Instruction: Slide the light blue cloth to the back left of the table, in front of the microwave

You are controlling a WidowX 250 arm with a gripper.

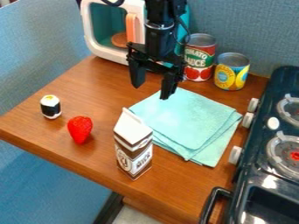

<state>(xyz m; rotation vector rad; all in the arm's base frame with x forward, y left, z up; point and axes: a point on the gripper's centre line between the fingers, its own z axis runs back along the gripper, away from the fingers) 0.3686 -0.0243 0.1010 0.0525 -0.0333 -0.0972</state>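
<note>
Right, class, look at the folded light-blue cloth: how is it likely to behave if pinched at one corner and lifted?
The cloth would probably droop rather than stay stiff, since it looks like thin, soft fabric lying flat. Its layers sit offset along the near edge, so the fold might well slip open as it rises.

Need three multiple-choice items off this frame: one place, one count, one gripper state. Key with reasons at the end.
1. Where is the strawberry?
A) on the stove
B) between the sushi roll and the milk carton
C) in the microwave

2. How many cans stand at the back?
A) two
B) three
C) four

3. How is the gripper?
A) shut on the milk carton
B) shut, empty
C) open, empty

Key:
1 B: sushi roll on one side, milk carton on the other.
2 A: one mostly red, one mostly yellow and blue.
3 C: fingers apart near the cloth, nothing between them.
</note>
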